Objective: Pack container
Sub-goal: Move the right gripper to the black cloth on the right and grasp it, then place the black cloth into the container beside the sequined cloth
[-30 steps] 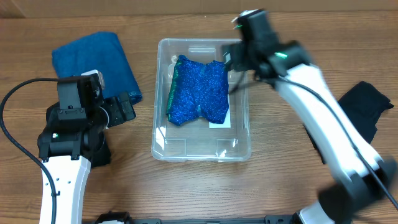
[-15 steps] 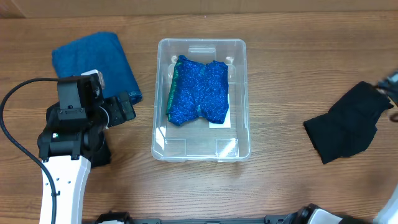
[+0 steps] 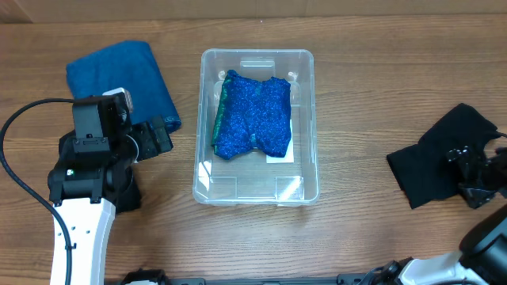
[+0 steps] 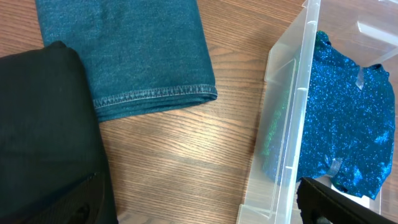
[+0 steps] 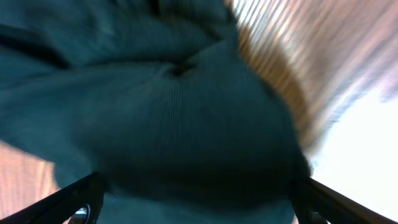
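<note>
inside container (image 3: pixel 257 54): glittery blue garment (image 3: pixel 253 115) packed | on bench (image 3: pixel 356 95): denim cloth (image 3: pixel 119 75), black cloth (image 3: pixel 432 166) unpacked | right pincer (image 3: pixel 475 179) spread above black cloth | left pincer (image 3: pixel 164 134) spread, empty

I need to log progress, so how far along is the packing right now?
Done: the glittery blue cloth lies inside the container. In hand: the right gripper is at the black cloth on the table, jaws open, nothing gripped yet. Left: that black cloth and the folded denim cloth beside the open left gripper are both outside the container.
</note>
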